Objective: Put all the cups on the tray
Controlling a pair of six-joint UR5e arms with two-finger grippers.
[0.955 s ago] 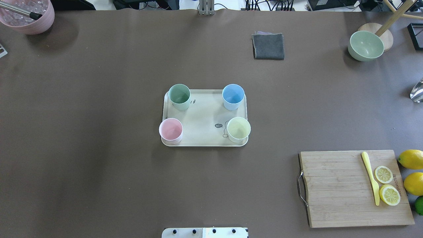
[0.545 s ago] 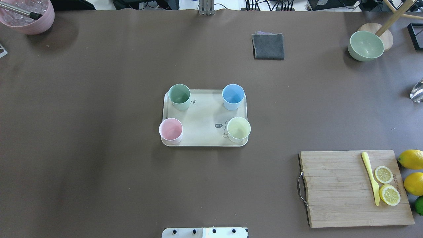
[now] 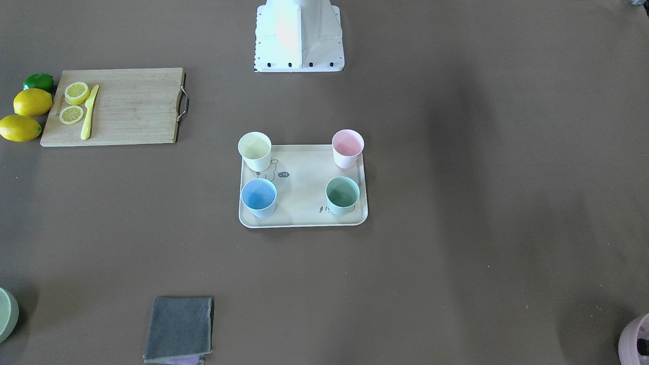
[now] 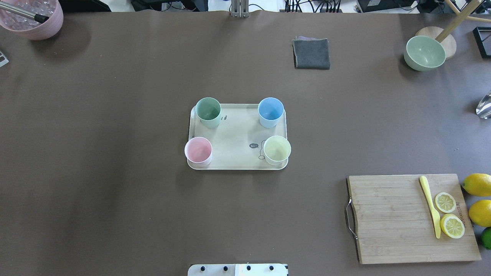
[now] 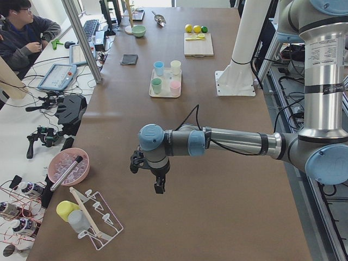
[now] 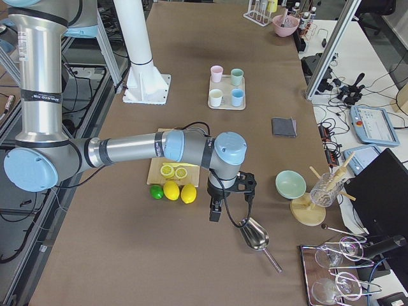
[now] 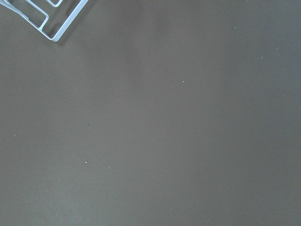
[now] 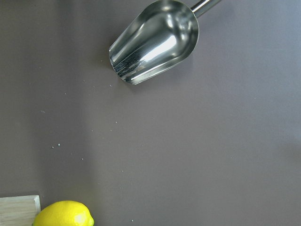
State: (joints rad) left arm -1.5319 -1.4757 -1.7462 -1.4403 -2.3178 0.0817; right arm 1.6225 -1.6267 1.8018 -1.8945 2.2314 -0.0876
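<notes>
Standing upright on the tray (image 4: 238,134), one per corner, none touching: green cup (image 4: 208,111) and blue cup (image 4: 271,111) on the far side, pink cup (image 4: 198,150) and yellow cup (image 4: 277,149) on the near side. Well away, hanging over the table (image 4: 96,153) ends: left gripper (image 5: 158,187) near a rack (image 5: 95,225), right gripper (image 6: 215,213) between lemons (image 6: 172,190) and scoop (image 6: 255,234). Cannot tell whether either's fingers are apart or together.

Robotics lab: robot arm (image 5: 234,142), teach pendant (image 5: 57,76) (operator (image 5: 24,35) nearby).
</notes>
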